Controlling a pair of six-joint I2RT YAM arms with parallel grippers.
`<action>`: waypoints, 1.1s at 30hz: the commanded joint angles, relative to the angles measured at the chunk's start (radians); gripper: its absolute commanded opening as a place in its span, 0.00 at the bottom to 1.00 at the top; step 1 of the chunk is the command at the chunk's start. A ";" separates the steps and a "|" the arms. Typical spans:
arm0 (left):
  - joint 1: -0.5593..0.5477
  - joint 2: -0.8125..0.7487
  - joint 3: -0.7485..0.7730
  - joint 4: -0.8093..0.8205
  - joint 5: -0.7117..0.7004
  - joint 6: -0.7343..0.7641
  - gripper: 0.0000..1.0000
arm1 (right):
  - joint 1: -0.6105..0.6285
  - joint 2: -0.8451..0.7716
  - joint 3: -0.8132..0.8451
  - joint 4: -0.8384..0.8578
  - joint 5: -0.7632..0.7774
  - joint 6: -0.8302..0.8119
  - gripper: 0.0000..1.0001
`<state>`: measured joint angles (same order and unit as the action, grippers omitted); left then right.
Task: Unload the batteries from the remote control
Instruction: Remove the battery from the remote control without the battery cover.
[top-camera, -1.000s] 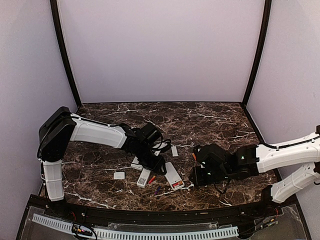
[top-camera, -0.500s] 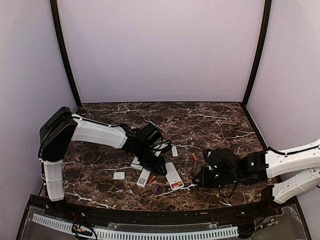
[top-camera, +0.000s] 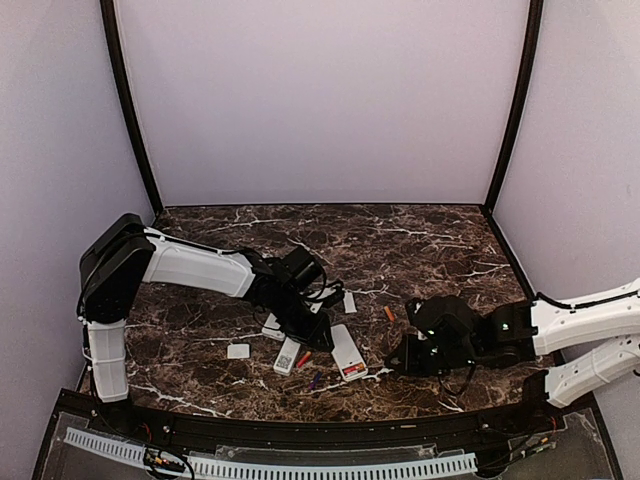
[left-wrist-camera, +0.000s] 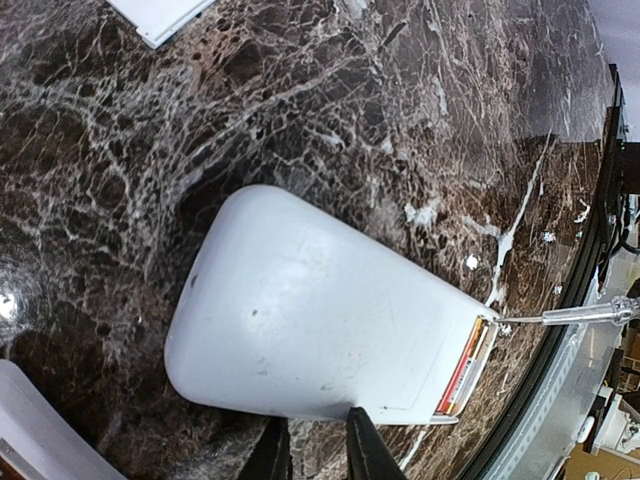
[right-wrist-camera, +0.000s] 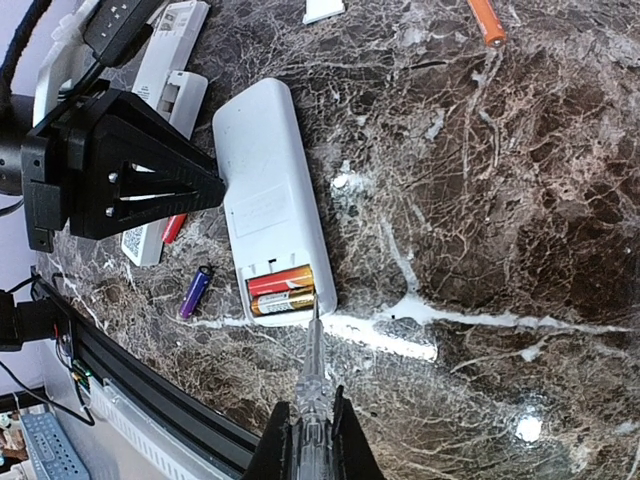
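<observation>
Sitting in the remote (right-wrist-camera: 270, 170), batteries (right-wrist-camera: 282, 295) lie at the right tool's (right-wrist-camera: 312, 425) probe (right-wrist-camera: 314, 360) tip.

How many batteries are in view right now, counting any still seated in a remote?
5. Two batteries still in the white remote; purple battery and red battery loose beside it; orange battery farther off. More may be hidden.
</observation>
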<state>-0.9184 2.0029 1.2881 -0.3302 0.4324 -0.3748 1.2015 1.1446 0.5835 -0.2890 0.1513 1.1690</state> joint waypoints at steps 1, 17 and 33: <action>-0.007 0.049 -0.017 -0.005 -0.050 0.003 0.20 | -0.007 0.036 0.047 -0.060 0.032 -0.062 0.00; -0.007 0.049 -0.010 -0.010 -0.047 0.008 0.18 | -0.006 0.136 0.118 -0.124 0.075 -0.102 0.00; -0.008 0.051 -0.010 -0.009 -0.037 0.008 0.17 | -0.002 0.123 -0.005 0.033 0.120 0.021 0.00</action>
<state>-0.9184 2.0041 1.2884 -0.3298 0.4416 -0.3744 1.2045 1.2556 0.6735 -0.3378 0.1818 1.1133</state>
